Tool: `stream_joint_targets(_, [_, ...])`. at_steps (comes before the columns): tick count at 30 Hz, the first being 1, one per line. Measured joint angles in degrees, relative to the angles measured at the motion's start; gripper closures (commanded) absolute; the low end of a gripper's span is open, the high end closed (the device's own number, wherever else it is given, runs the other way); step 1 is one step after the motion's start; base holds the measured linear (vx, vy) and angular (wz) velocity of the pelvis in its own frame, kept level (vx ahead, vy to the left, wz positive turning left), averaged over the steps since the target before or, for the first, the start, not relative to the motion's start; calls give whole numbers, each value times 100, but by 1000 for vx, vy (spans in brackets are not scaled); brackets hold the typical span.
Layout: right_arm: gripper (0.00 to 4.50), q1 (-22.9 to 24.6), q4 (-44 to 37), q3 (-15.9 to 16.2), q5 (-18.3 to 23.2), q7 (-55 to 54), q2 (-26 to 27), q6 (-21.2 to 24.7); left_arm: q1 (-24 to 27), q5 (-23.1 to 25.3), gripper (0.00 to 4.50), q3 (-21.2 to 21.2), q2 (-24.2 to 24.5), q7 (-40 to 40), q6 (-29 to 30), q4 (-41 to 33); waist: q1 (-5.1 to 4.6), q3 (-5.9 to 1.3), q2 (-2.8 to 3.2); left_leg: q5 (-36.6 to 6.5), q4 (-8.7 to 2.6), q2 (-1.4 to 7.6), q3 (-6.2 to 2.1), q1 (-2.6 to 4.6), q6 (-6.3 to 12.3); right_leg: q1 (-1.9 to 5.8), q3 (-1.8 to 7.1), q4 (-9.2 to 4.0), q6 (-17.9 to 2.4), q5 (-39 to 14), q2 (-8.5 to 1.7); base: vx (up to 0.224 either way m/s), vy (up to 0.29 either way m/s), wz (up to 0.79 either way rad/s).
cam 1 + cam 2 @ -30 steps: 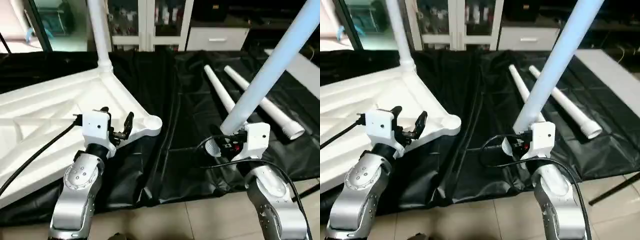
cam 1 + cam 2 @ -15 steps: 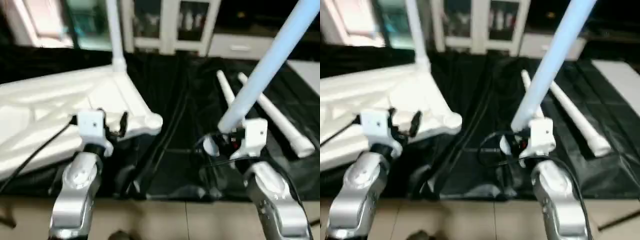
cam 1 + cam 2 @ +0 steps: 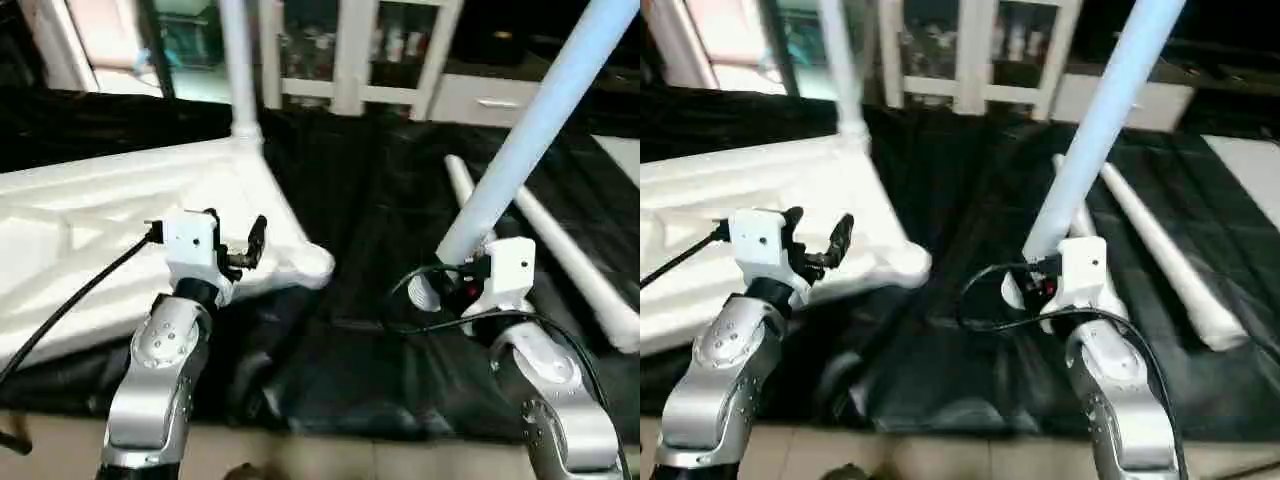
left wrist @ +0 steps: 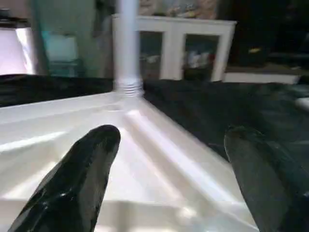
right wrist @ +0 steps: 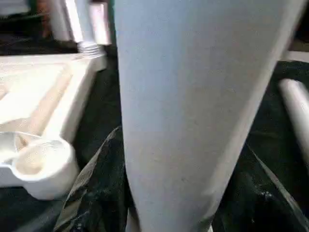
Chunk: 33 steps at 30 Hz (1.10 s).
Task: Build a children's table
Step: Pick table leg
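Nothing on the bench has shifted since a second ago; the view itself has swung a little to the robot's left, so the spare legs sit nearer the picture's right edge, while both hands keep the same opening.

The table top (image 3: pixel 110 215) lies upside down on the black-sheeted bench (image 3: pixel 380 240), ribbed underside up, toward the bench's left side. One leg (image 3: pixel 238 60) already stands upright in the top's far corner socket. The near corner socket (image 3: pixel 312 262) is empty, pointing toward the middle of the bench.

The left hand (image 3: pixel 232 240) hovers released, fingers spread wide, over the top's near edge just beside that empty socket, grasping nothing. The right hand (image 3: pixel 455 285) is clenched around the thick end of a second leg (image 3: pixel 540 120), which slants up and away from it.

Two more legs (image 3: pixel 1160 245) lie side by side on the bench's right half.

By my reading, one leg of four is fitted; the held one looks meant for the near socket, with the two spares left after that.
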Motion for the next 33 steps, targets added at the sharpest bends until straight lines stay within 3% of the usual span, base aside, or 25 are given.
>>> stream_joint_targets(1, [264, -6, -11, 29, 3, 34, -6, 1, -5, 0, 53, 55, 2, 2, 0, -5, -71, -15, -28, -73, 8, -86, -127, 31, 50, -245, 120, 429, 55, -29, -101, 211, 44, 22])
stream_joint_targets(2, [264, -3, -10, 33, -4, 41, -23, 4, -12, -2, 53, 54, -18, 2, -12, -7, -164, -36, -54, -106, 13, -196, -296, 35, 98, -415, 179, 508, 165, -36, -170, 211, 44, 22])
stream_joint_targets(3, [264, -5, -10, 37, -7, 62, -39, 4, -10, -1, 53, 47, -34, 2, -28, -12, -286, -77, -144, -139, 17, -336, -450, 33, 155, -670, 349, 468, 304, 21, -269, 154, -11, 33])
stream_joint_targets(4, [264, -3, -10, 35, -1, 67, -31, 8, -11, 0, 53, 40, -26, 2, -31, -12, -381, -109, -225, -178, 33, -474, -541, 24, 222, -820, 489, 269, 398, 128, -348, 78, -49, 45])
stream_joint_targets(5, [264, -9, -12, 19, 4, 63, -26, 9, -24, 0, 53, 31, -21, 1, -36, -22, -455, -143, -389, -222, 89, -571, -442, 45, 200, -920, 660, -142, 334, 383, -451, 78, -49, 45])
stream_joint_targets(6, [264, -23, -1, -10, 4, 54, -41, 18, -26, 4, 53, 28, -19, 1, -44, -21, -478, -135, -479, -299, 223, -610, -339, 27, 179, -941, 764, -55, 314, 765, -533, 16, -64, 38])
stream_joint_targets(7, [264, 33, 36, -110, 1, 27, -63, 29, -17, 4, 53, -69, -78, -11, -39, 4, -410, -129, -420, -291, 494, -546, -275, -60, 372, -869, 767, -59, 282, 712, -503, 65, -54, 9])
stream_joint_targets(8, [264, 36, 75, -134, -4, 25, -91, 31, -13, 1, 53, -153, -69, -29, -39, -1, -380, -123, -424, -194, 510, -503, -233, -88, 365, -810, 741, -104, 252, 730, -487, 65, -54, 9])
stream_joint_targets(10, [264, 28, 69, -127, -7, 43, -123, 20, -31, 0, 53, -175, 8, -95, -48, -21, -393, -144, -353, -160, 186, -319, -180, -62, -64, -739, 609, -203, 224, 758, -371, 28, -70, 5])
stream_joint_targets(11, [264, 30, 69, -102, -5, 91, -121, 12, -15, -6, 53, -159, 66, -162, -58, -25, -398, -136, -338, -157, 177, -232, -176, -85, -218, -724, 575, -277, 212, 805, -327, 5, -71, 9])
stream_joint_targets(12, [264, 30, 65, -40, 2, 157, -119, 10, 50, -5, 53, -119, 127, -225, -61, -23, -395, -132, -330, -150, 177, -197, -178, -103, -226, -716, 564, -351, 200, 858, -305, 0, 0, 0])
stream_joint_targets(15, [264, 82, 65, 113, 4, 251, -91, 9, 168, -69, 53, -35, 221, -395, -61, -21, -411, -106, -294, -131, 178, -172, -142, -95, -199, -668, 546, -464, 138, 909, -325, 0, 0, 0])
stream_joint_targets(18, [264, 96, 65, 114, 10, 257, -52, 2, 185, -204, 53, -121, 436, -769, -61, -21, -412, -74, -264, -101, 178, -91, 11, -58, -181, -603, 553, -465, 141, 910, -348, -76, 14, 11])
stream_joint_targets(22, [264, 111, 61, 98, 67, 278, -45, -46, 179, -399, 53, -378, 930, -1596, -48, 60, -413, -51, -244, -99, 177, -37, 99, -62, -186, -621, 572, -469, 184, 883, -349, -34, -2, 4])
stream_joint_targets(23, [264, 111, 61, 90, 77, 296, -46, -54, 143, -483, 34, -421, 1049, -1866, -38, 142, -412, -51, -244, -97, 176, -25, 120, -62, -187, -622, 576, -464, 184, 884, -349, 0, 0, 0])
stream_joint_targets(27, [264, 85, 61, -24, 295, 537, -91, -67, -152, -747, 18, -561, 1673, -3009, 146, 523, -412, -48, -245, -93, 162, -6, 144, -73, -194, -632, 577, -455, 183, 884, -345, 0, 0, 0])
stream_joint_targets(33, [264, -212, 63, -171, 657, 1141, -501, -66, -813, -491, 7, -1191, 2784, -4572, 75, 1625, -414, -38, -217, -22, 138, 7, 158, -75, -234, -658, 577, -427, 152, 933, -342, 0, 0, 0])
